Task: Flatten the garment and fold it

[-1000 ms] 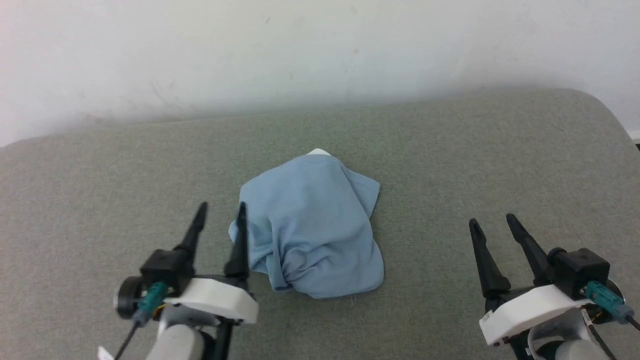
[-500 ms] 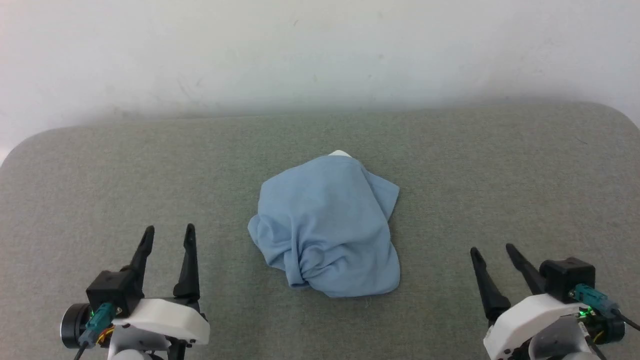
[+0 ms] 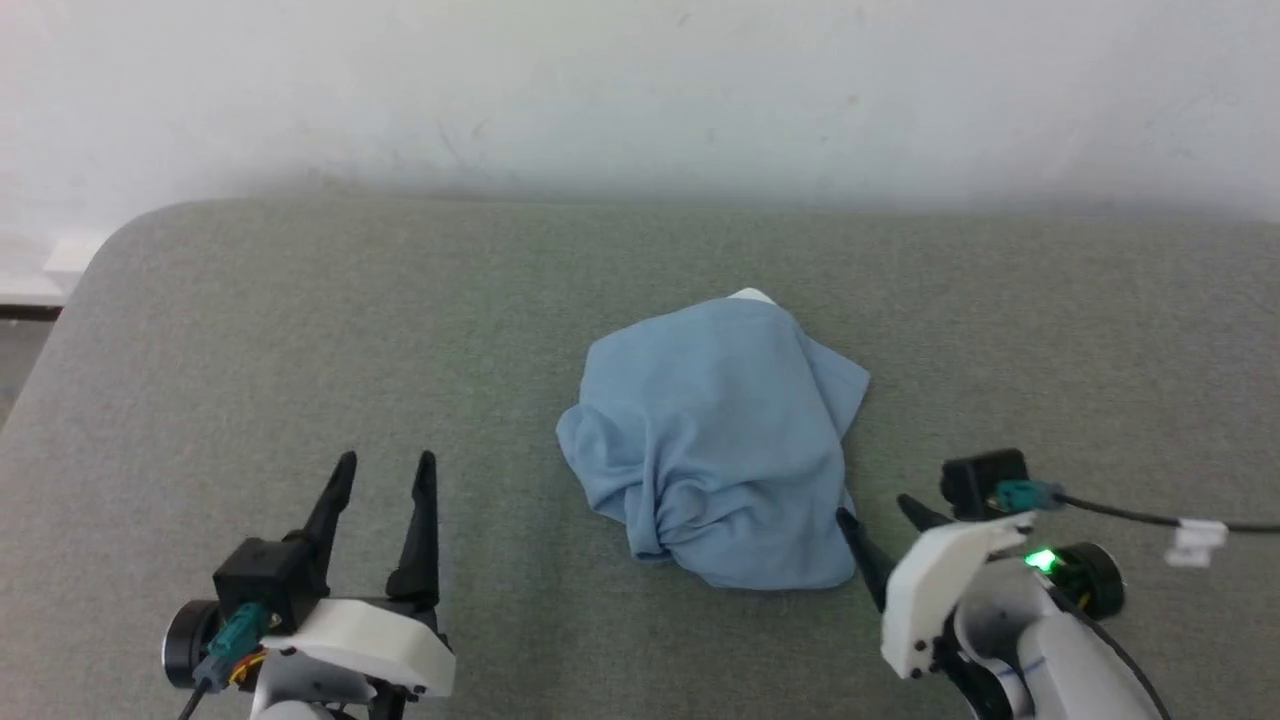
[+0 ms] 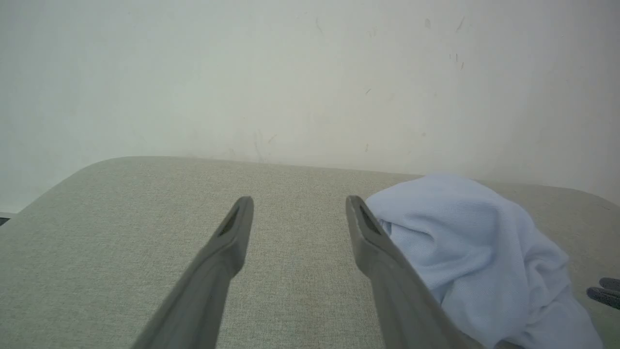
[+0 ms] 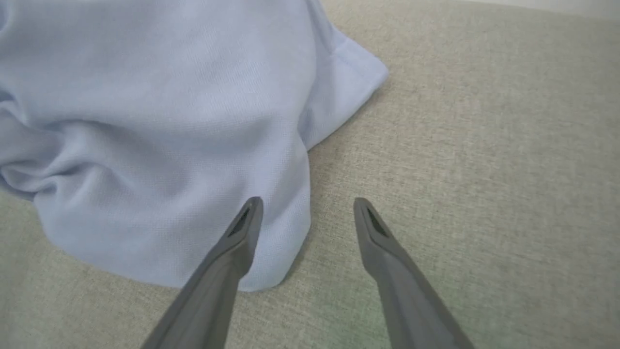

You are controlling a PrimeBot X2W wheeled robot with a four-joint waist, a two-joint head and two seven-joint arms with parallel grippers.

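The garment (image 3: pixel 715 440) lies bunched in a rumpled heap near the middle of the bench (image 3: pixel 300 300), a little toward its right. Sleeves, neck and hem are folded under or lost in the creases and cannot be told apart. A small white patch (image 3: pixel 750 294) peeps out at the heap's far edge; what it is cannot be made out.

The left hand (image 3: pixel 386 460) hangs over bare bench toward the front left, well apart from the cloth, fingers spread wide with nothing between them. In its wrist view (image 4: pixel 300 201) one finger hides the near part of the garment (image 4: pixel 474 252).

The right hand (image 3: pixel 873 508) is at the heap's front right edge, also spread and holding nothing. Its wrist view (image 5: pixel 307 201) shows one finger over the border of the garment (image 5: pixel 145 121) and the other over bare bench; whether either touches cannot be told. Its white body covers most of one finger in the head view.
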